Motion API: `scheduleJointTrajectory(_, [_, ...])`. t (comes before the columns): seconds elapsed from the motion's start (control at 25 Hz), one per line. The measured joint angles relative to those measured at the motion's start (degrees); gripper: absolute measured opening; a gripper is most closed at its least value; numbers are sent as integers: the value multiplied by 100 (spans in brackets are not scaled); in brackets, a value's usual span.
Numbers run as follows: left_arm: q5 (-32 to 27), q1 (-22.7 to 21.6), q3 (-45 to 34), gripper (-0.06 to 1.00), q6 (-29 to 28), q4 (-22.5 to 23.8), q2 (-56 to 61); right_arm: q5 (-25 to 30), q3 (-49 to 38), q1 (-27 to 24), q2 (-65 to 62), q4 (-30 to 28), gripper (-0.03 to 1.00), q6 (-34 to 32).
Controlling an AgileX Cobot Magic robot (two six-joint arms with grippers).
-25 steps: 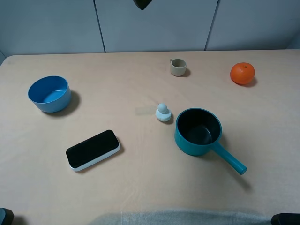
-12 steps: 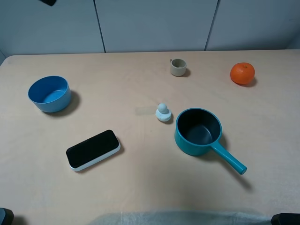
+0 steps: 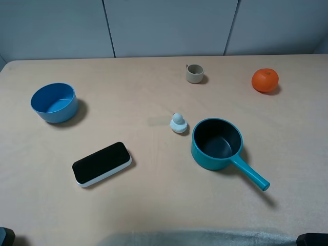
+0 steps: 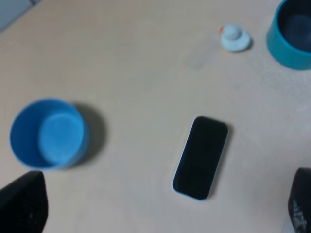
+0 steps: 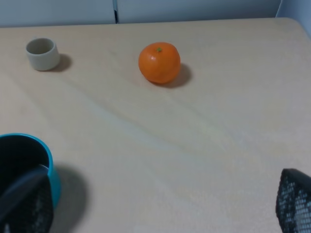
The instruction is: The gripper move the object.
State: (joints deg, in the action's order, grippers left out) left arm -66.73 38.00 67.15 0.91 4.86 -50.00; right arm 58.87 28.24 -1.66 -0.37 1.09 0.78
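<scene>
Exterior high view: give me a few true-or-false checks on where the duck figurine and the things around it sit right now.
1. The duck figurine stands on the table just left of the teal saucepan. True.
2. The duck figurine sits inside the blue bowl. False: the bowl is far off to the left and holds nothing.
3. A gripper is closed on the duck figurine. False: nothing touches it.
4. The orange lies right of the beige cup. True.
5. The phone lies screen up. True.

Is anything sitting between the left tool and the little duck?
Only the phone lies partly between. The duck stands beside the teal pot, apart from it, bare table elsewhere. Left tool is open.
</scene>
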Motion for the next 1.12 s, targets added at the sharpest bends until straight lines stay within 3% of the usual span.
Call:
scheduleJointTrajectory(0.4, [-3,-2029,-1662,99,0,-268,1974,0,0,0,0,0,69,0])
scheduleJointTrajectory(0.6, [8,-2772,-2296,99,0,-207,3051,0,0,0,0,0,69,0])
scheduleJointTrajectory(0.88, [338,-3494,-3222,99,0,-114,4071,0,0,0,0,0,69,0])
scheduleJointTrajectory(1.12, [508,-3800,-3876,99,13,-144,4528,0,0,0,0,0,69,0])
